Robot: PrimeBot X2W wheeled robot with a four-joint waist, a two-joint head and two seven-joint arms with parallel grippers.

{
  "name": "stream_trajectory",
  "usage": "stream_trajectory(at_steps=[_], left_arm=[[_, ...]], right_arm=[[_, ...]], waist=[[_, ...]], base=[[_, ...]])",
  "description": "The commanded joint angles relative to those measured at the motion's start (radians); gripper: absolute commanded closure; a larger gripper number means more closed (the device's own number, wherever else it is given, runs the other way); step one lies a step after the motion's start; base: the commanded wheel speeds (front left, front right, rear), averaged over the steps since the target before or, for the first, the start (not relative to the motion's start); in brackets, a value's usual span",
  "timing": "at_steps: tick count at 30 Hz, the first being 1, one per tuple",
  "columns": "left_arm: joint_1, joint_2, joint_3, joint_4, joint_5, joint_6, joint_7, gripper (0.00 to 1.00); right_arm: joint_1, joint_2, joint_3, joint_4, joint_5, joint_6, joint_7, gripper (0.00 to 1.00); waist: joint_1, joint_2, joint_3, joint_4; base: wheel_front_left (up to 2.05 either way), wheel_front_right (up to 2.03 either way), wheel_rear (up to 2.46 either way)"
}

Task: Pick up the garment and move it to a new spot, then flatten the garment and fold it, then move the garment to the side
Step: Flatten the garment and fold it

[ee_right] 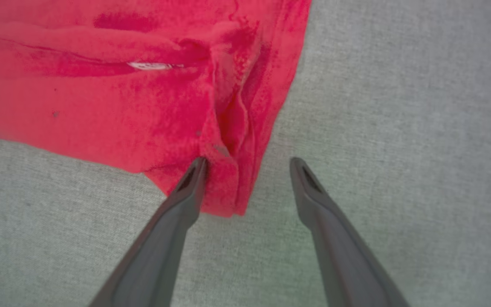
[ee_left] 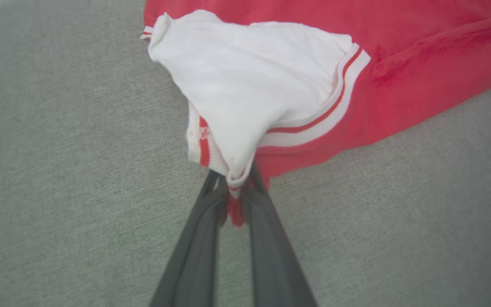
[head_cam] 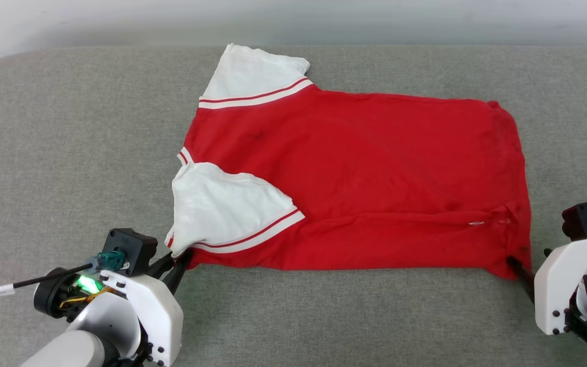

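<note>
Left fingers pinch the near sleeve corner of the garment spread on the grey surface, while right fingers stand apart astride its hem corner, seemingly preparing a two-point lift.

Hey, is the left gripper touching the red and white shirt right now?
Touching. The left wrist view shows the left gripper with its fingers pinched on a corner of the garment, cloth bunched between them.

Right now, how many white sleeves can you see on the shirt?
2. Far sleeve at the shirt's back-left corner; near sleeve folded over its front edge, pinched by the left tool.
</note>
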Motion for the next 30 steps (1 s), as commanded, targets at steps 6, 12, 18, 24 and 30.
stream_trajectory(at_steps=[6,12,18,24,30], left_arm=[[-0.007,0.020,0.001,-0.087,0.028,0.023,0.003,1.00],[-0.008,0.031,-0.009,-0.093,0.037,0.018,0.014,1.00],[-0.001,0.029,-0.019,-0.066,0.019,0.002,0.024,1.00],[0.031,0.049,-0.032,-0.016,0.005,-0.009,0.037,1.00],[0.115,0.067,-0.054,0.005,-0.016,0.001,0.027,1.00]], right_arm=[[-0.039,0.041,-0.029,0.097,-0.041,0.000,0.009,0.00],[-0.036,0.058,-0.004,0.161,-0.028,0.000,0.025,0.00],[-0.038,0.052,-0.012,0.205,-0.024,-0.001,0.005,1.00],[-0.013,0.012,-0.017,0.187,-0.001,-0.001,0.001,1.00],[0.050,-0.069,-0.017,0.113,0.043,-0.001,0.038,1.00]], waist=[[0.0001,-0.0001,0.029,0.032],[0.0001,-0.0001,0.050,0.041],[0.0001,-0.0001,0.051,0.037],[0.0001,-0.0001,-0.015,0.020],[0.0001,-0.0001,-0.094,-0.005]], base=[[0.00,0.00,0.00],[0.00,0.00,0.00],[0.00,0.00,0.00],[0.00,0.00,0.00],[0.00,0.00,0.00]])
